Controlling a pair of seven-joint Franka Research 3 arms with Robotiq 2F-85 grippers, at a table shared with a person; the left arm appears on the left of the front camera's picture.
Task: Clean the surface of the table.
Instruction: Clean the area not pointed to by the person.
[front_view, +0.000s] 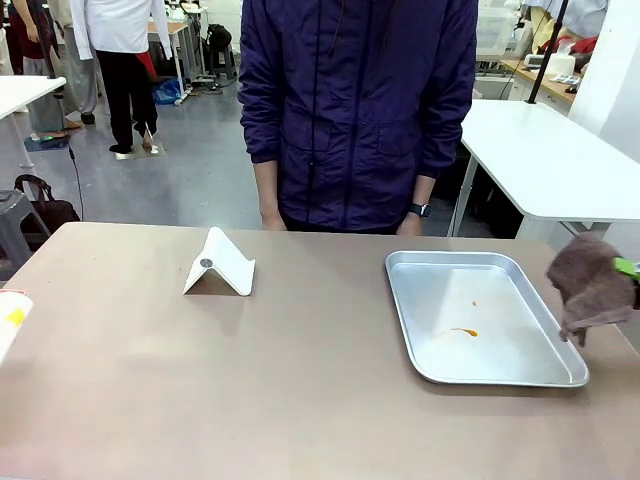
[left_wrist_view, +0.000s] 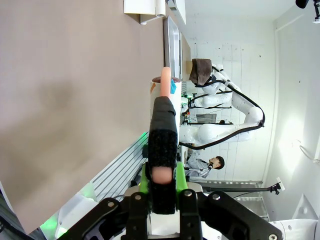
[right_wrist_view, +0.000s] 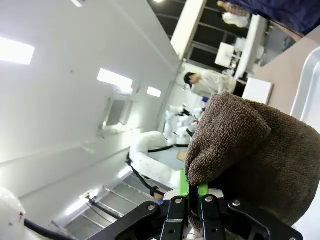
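here, orange smears (front_view: 463, 331) lie in the tray (front_view: 520, 345); right hand (right_wrist_view: 194, 187) clamps cloth (front_view: 590, 285), left hand (left_wrist_view: 162, 115) clamps brush (left_wrist_view: 155, 92).

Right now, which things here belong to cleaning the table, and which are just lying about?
For the job: table, brown cloth in right hand, black brush in left hand.
Lying about: metal tray, white stand.

No text, brand or number could be read anywhere; coloured patches on the white bottle (left_wrist_view: 157, 93) were perhaps a label, too blurred.
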